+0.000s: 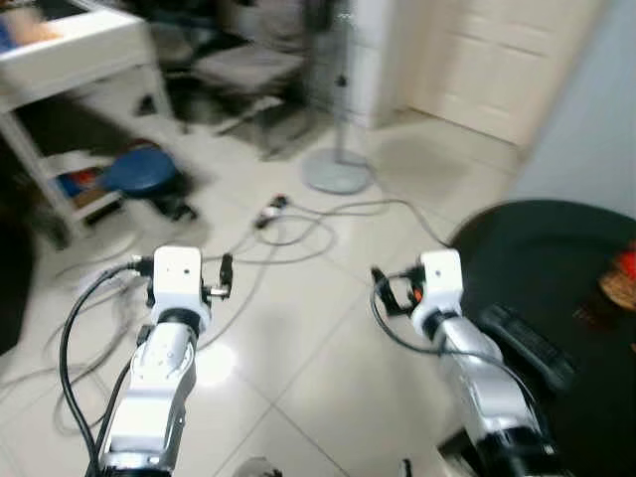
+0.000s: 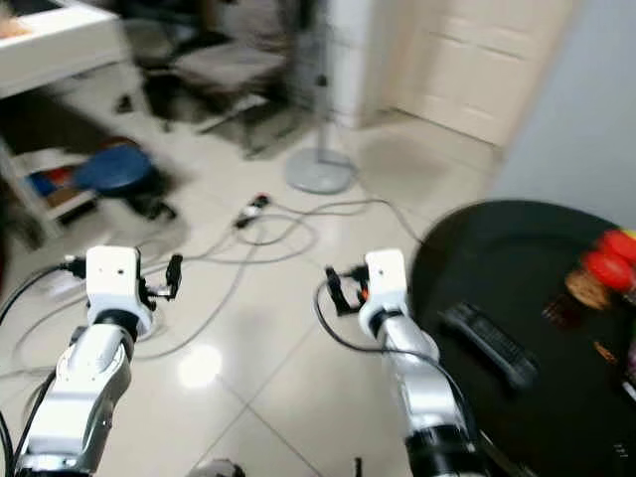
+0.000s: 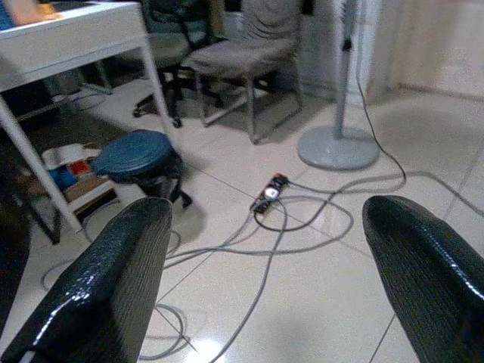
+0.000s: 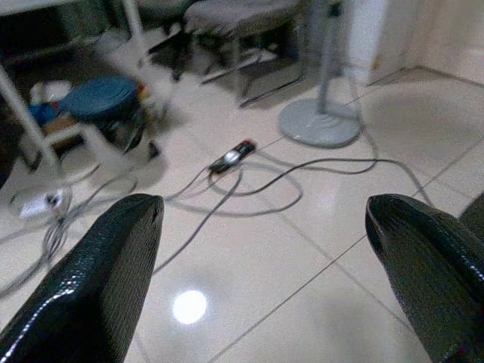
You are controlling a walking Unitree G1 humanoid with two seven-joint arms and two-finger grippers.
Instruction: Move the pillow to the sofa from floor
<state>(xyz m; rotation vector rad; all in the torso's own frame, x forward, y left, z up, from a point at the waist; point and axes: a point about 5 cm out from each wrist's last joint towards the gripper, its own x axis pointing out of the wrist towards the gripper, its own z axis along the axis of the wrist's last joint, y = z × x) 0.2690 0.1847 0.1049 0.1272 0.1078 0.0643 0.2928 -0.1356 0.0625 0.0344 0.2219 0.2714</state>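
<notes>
Pillow: no pillow can be made out on the floor tiles [image 1: 328,328] ahead; no sofa can be identified either; the step in hand is judged to be search and approach, with the carry not yet begun.

Left gripper [image 3: 265,249]: raised before the body; its fingers [image 3: 106,287] stand well apart with nothing between them. Right gripper [image 4: 265,249]: raised likewise; fingers [image 4: 98,280] spread wide and empty; the wrist of this arm [image 1: 440,278] sits beside the rim of a round black worktop [image 1: 556,238], which carries a dark remote [image 1: 527,343] and a red item at its far edge, too blurred to name.

Floor ahead: grey cables [image 1: 298,234] loop across the tiles to a power strip [image 3: 270,193]; beyond stands the round base of a pedestal fan [image 1: 336,171]; a blue stool [image 1: 139,171] sits beside a white desk [image 1: 70,50] on the robot's left; a grey chair [image 1: 248,70] stands behind; a pale door [image 1: 497,60] closes the far right.

Procedure: turn the head and body until the pillow enters view; hold both grippers parted during the approach; step clear of the cable loops, since a snag is the likely fault; keep the right arm off the black worktop; on arrival, bend low and close on a pillow edge from both sides, because soft filling is likely to sag under a single-point grasp.
</notes>
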